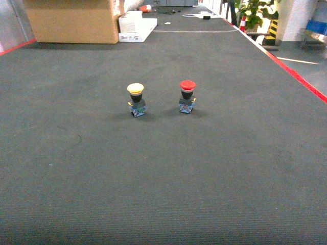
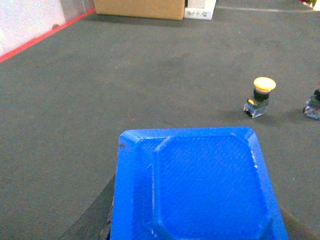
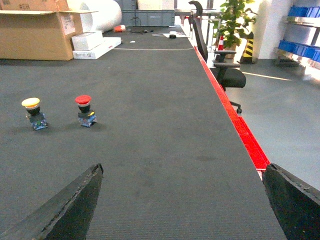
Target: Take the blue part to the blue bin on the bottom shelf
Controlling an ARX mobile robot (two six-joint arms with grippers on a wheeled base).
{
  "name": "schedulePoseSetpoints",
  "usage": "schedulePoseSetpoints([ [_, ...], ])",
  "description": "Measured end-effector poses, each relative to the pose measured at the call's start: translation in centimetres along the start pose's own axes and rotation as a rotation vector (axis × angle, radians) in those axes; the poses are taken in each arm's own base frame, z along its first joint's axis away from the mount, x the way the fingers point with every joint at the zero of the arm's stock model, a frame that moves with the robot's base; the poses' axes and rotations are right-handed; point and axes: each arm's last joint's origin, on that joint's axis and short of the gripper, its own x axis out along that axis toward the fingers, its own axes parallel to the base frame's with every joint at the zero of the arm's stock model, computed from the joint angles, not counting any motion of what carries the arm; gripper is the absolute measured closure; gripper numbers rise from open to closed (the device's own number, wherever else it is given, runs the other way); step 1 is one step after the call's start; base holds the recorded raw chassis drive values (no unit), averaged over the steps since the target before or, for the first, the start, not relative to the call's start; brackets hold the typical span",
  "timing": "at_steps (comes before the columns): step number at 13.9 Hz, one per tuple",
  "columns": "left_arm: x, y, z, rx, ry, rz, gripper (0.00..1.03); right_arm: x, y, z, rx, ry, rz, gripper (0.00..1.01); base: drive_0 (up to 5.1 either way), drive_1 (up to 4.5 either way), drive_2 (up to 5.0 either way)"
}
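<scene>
Head view shows a wide dark grey worktop (image 1: 163, 178) with no arm in sight. Two push buttons stand near its middle: a yellow button (image 1: 136, 99) at 9 o'clock of a red button (image 1: 187, 96), close but apart, both upright.

Left wrist view is filled at 6 o'clock by a blue part (image 2: 197, 185), a flat moulded piece with clipped corners, lying close under the camera. The left hand (image 2: 197, 230) seems to be grasping it, since dark finger edges show at both lower corners beside it, though the contact itself is hidden.

Right wrist view shows the right hand (image 3: 182, 210) released, its two dark fingers (image 3: 75, 205) spread wide over bare worktop, holding nothing.

The step in hand looks like carrying the blue part to its bin. Blue bins on a shelf appear far off at the upper right of the right wrist view, so the robot probably has to turn or drive first. To do this well, keep the grip firm and the part level while moving.

Obstacles: the yellow button sits at 1 o'clock of the part, so swing the left arm clear of it. Farther off, a cardboard box (image 1: 71, 20) and a white box (image 1: 137, 28) lie at 11 o'clock. A red edge strip (image 3: 235, 120) runs along the right side, with an office chair (image 3: 220, 70) beyond it.
</scene>
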Motion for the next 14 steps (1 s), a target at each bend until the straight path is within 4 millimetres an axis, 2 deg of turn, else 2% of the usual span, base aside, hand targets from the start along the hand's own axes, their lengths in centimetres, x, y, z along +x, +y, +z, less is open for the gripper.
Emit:
schedulePoseSetpoints([
  [1, -2.2, 0.2, 0.9, -0.019, -0.037, 0.015, 0.60, 0.0, 0.0, 0.0, 0.000, 0.000, 0.000, 0.03, 0.0, 0.00, 0.0],
  [3, -6.2, 1.1, 1.3, -0.064, -0.080, 0.019, 0.60, 0.0, 0.0, 0.0, 0.000, 0.000, 0.000, 0.03, 0.0, 0.00, 0.0],
  [4, -6.8, 1.6, 1.8, -0.092, -0.108, 0.029, 0.60, 0.0, 0.0, 0.0, 0.000, -0.001, 0.000, 0.03, 0.0, 0.00, 0.0],
  [10, -6.7, 1.6, 1.9, -0.088, -0.100, 0.017, 0.60, 0.0, 0.0, 0.0, 0.000, 0.000, 0.000, 0.03, 0.0, 0.00, 0.0],
  [14, -6.7, 1.6, 1.8, -0.086, -0.098, 0.018, 0.60, 0.0, 0.0, 0.0, 0.000, 0.000, 0.000, 0.03, 0.0, -4.16, 4.2],
])
